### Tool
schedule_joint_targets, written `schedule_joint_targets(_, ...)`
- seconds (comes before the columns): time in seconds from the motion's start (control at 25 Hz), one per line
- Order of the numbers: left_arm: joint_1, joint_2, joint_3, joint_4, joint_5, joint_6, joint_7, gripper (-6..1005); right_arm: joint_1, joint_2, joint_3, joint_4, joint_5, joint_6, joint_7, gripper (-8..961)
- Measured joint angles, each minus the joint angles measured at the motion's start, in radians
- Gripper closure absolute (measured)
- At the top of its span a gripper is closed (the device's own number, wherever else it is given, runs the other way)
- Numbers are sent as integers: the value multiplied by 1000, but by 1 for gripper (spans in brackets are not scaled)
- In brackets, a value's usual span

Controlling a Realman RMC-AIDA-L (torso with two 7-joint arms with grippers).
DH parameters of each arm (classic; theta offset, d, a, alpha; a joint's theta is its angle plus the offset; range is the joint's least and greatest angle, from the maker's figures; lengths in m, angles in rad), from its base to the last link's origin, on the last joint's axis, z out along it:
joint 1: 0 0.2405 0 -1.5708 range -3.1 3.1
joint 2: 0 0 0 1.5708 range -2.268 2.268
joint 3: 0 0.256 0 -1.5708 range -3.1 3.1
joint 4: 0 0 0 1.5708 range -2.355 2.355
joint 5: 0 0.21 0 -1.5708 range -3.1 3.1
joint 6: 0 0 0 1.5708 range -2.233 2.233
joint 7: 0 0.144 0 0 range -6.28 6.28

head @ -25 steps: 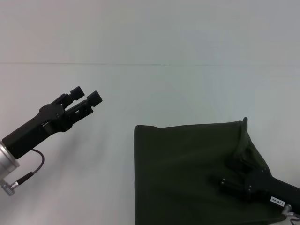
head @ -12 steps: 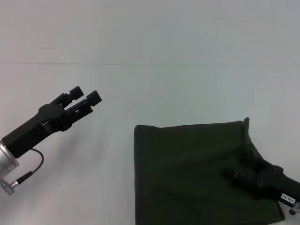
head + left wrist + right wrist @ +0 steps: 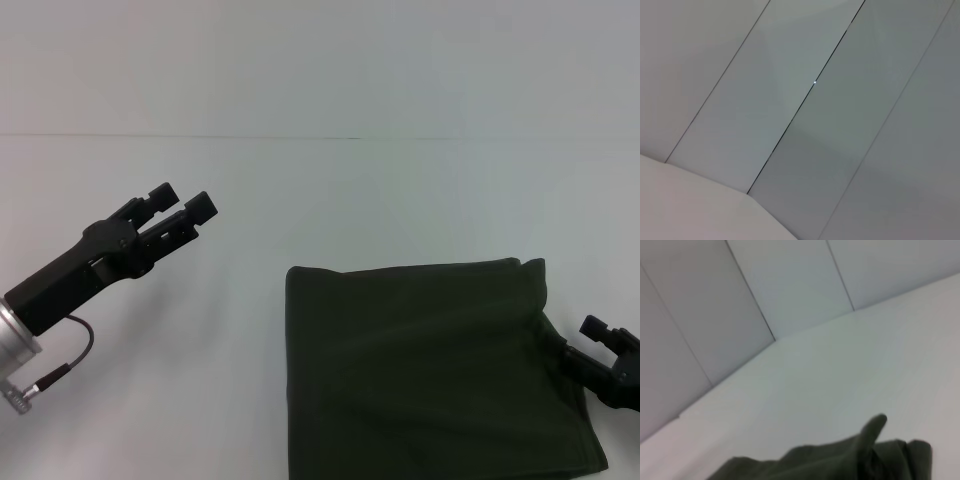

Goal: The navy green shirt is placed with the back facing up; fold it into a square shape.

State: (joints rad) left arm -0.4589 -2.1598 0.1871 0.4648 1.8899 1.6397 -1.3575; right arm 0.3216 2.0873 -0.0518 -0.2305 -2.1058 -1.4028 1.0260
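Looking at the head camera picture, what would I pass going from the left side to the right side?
Left gripper, raised over the white table → navy green shirt, folded flat → right gripper at the shirt's right edge.

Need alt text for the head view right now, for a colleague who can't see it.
A navy green shirt, folded roughly square, lies on a white table. The right gripper sits at its right edge; the left gripper hangs open, off to the left.
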Motion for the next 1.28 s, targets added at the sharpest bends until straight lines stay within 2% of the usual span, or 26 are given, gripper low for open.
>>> schedule_joint_targets(0.24,-2,0,0,0,0,0,0,52,-7,3,20,3,0,-159,-82,39)
schedule_joint_targets(0.36,-3,0,0,0,0,0,0,53,23,8,22,21,-1,-172,-99,39)
schedule_joint_targets(0.64,-3,-1,0,-1,-1,0,-1,53,128,8,1,80,-8,43,-58,39)
schedule_joint_targets(0.76,-3,-2,3,-2,-2,-10,-11,53,137,8,-4,80,-6,105,-34,39)
schedule_joint_targets(0.92,-7,-1,12,-3,5,-33,-35,53,123,4,18,68,16,119,-31,38)
schedule_joint_targets(1.04,-24,5,54,4,16,-56,-91,52,93,1,27,50,50,61,-36,38)
schedule_joint_targets(1.28,-124,46,206,58,111,-79,-289,52,17,-2,30,-3,77,-133,-28,38)
